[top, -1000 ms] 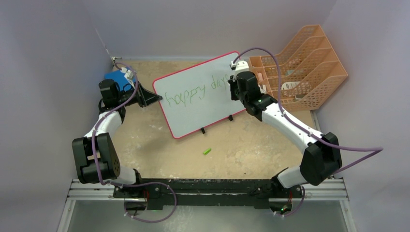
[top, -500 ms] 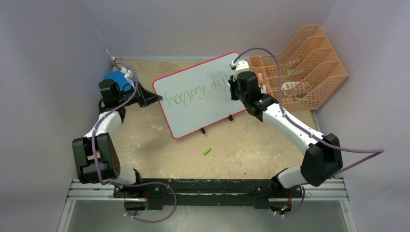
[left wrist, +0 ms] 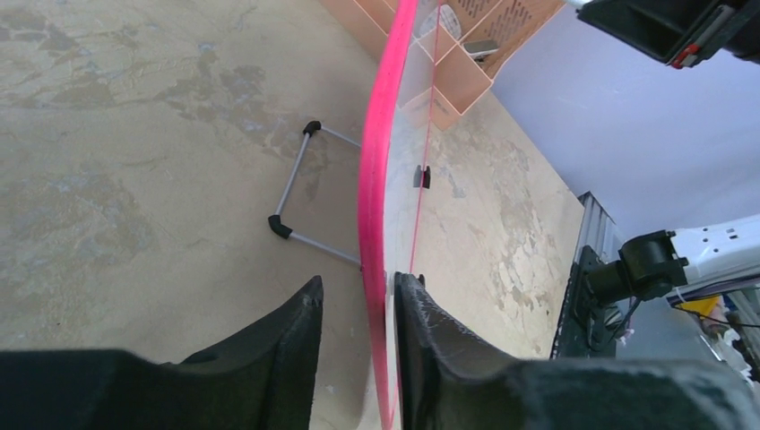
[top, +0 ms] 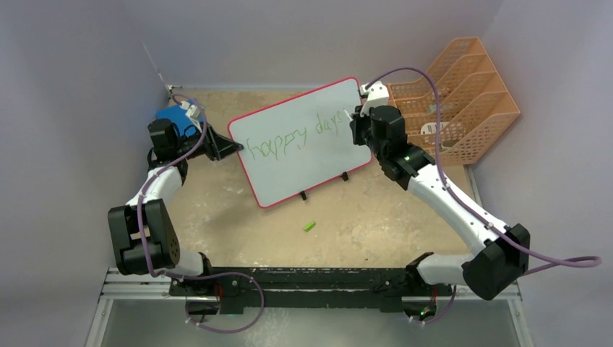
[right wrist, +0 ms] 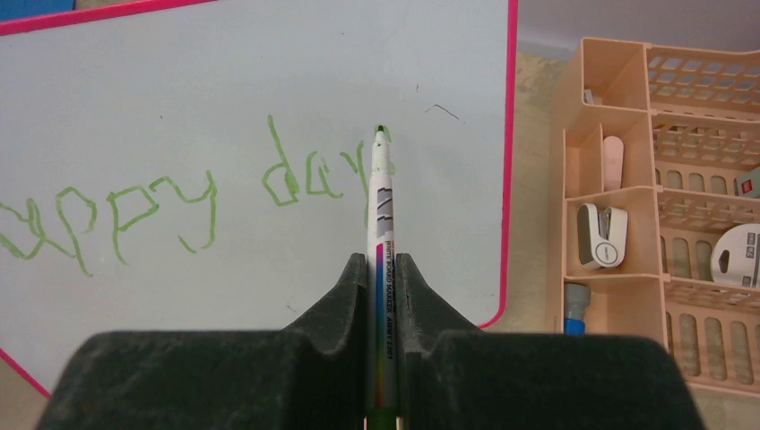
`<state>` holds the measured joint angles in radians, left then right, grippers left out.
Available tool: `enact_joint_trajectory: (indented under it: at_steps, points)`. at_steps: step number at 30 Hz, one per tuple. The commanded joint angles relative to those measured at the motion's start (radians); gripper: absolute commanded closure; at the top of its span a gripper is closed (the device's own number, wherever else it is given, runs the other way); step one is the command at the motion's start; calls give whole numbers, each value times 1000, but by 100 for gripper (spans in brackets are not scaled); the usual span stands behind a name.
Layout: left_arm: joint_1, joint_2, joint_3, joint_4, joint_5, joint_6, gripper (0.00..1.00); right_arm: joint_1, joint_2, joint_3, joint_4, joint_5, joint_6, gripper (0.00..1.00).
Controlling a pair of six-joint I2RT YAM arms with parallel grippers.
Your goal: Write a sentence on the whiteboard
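R claw (right wrist: 383,269) gripping marker (right wrist: 380,193), tip off whiteboard (right wrist: 224,81)

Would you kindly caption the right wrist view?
Right gripper holds a green marker at the whiteboard.

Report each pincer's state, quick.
Left pincer: opening at the whiteboard edge.
Right pincer: shut on the green marker.
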<state>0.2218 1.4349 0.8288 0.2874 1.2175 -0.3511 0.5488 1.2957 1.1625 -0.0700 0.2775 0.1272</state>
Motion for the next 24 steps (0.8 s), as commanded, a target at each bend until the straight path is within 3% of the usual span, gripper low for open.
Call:
enact_joint_trajectory:
  at_steps: [1, 11, 12, 20, 24]
  points:
    - [-1, -35, 26, 13, -17, 26, 65, -1, -42, 1, 15, 28, 2, 100]
    - [7, -133, 14, -30, -143, 38, 45, -1, -107, 18, -60, 57, -7, 100]
    - [7, -152, 16, -46, -170, 42, 37, -1, -114, 24, -72, 57, -8, 100]
    - [4, -318, 36, -225, -463, 35, 21, -1, -189, 41, -144, 78, -2, 100]
    - [-9, -414, 94, -368, -511, 8, 17, -1, -222, 37, -158, 89, 3, 100]
